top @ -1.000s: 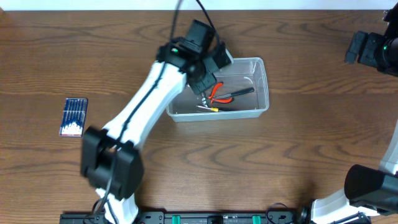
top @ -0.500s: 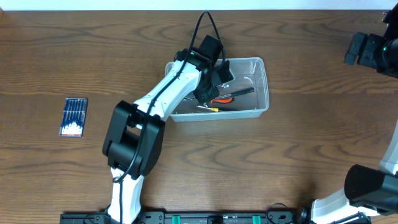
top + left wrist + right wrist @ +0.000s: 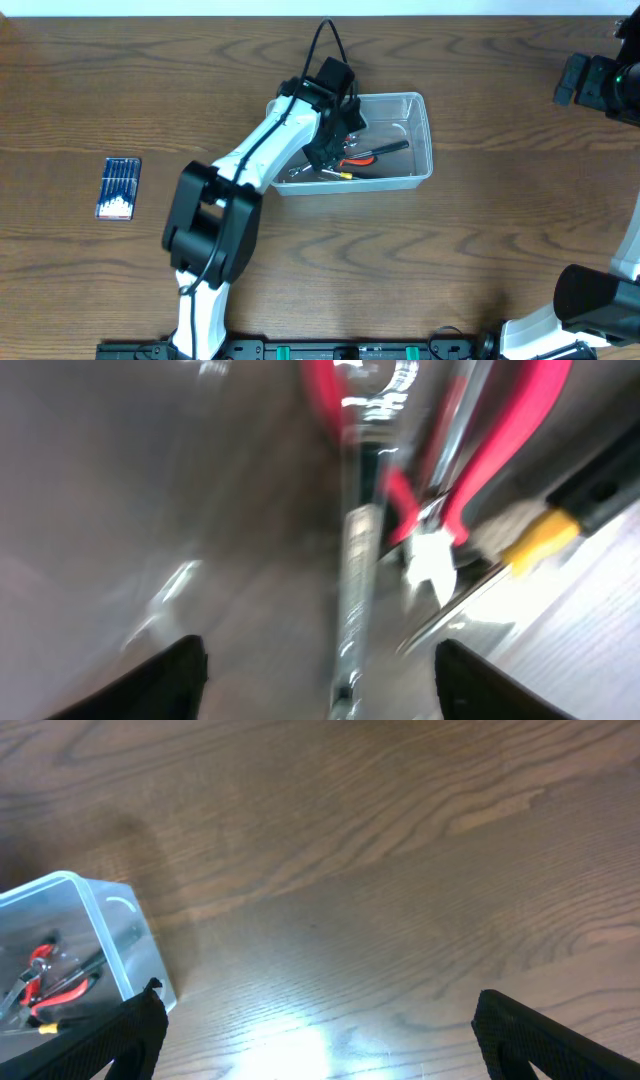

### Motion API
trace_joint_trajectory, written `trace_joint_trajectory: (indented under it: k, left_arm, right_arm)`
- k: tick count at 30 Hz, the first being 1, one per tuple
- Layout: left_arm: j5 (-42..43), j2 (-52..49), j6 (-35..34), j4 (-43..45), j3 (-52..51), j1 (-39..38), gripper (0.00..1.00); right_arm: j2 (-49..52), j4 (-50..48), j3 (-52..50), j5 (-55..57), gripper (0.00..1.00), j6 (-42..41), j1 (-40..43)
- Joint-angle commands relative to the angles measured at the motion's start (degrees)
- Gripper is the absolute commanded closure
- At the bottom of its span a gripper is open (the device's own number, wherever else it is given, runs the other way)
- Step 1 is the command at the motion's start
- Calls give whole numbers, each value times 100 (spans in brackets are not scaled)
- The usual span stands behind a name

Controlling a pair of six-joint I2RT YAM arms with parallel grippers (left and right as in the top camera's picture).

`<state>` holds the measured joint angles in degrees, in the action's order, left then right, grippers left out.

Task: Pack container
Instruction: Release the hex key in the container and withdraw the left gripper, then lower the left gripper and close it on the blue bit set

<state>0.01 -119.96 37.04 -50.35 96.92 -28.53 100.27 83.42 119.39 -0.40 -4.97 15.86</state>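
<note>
Looking down from overhead, the container (image 3: 427, 150) is seen on the table (image 3: 480, 250), a little right of centre and toward the far edge. The left gripper (image 3: 335, 140) is lowered into its left half, over red-handled pliers (image 3: 352, 157) and a black-handled tool (image 3: 392, 148). How its jaws stand cannot be told from here. A blue tool pack (image 3: 118, 187) lies well apart at the left, and the right arm (image 3: 598, 82) is seen at the far right edge.

From the left wrist, the hidden part is shown. The fingers (image 3: 165, 678) are spread wide, and a silvery metal tool (image 3: 355, 570) lies ungripped between them, beside the pliers.

From the right wrist, the right gripper (image 3: 325, 1035) is shown parted over bare wood with nothing held, and the container sits at lower left.
</note>
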Motion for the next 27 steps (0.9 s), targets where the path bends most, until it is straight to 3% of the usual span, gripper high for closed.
trace_joint_trajectory:
  k: [1,6,12,15,20,27]
  left_arm:
    - [-981,1056,-428,-15,118,0,16]
    - [-1294,2371,-1029,-103,136,461,3]
    - [-1290,3075,-1790,-774,136,2409,1]
    - [-1014,3040,-2229,-914,109,3600,2]
    - [726,2675,-2280,-903,-2,5202,2]
    - [835,1421,-2286,-1213,-31,5875,2]
  right_arm:
    - [-15,17,-20,39,1,83,35]
    - [-15,13,-20,39,1,83,35]
    - [-15,15,-20,39,1,81,35]
    - [-15,17,-20,39,1,81,35]
    - [-15,-2,-20,42,1,81,35]
    - [-15,-146,-20,39,1,79,35]
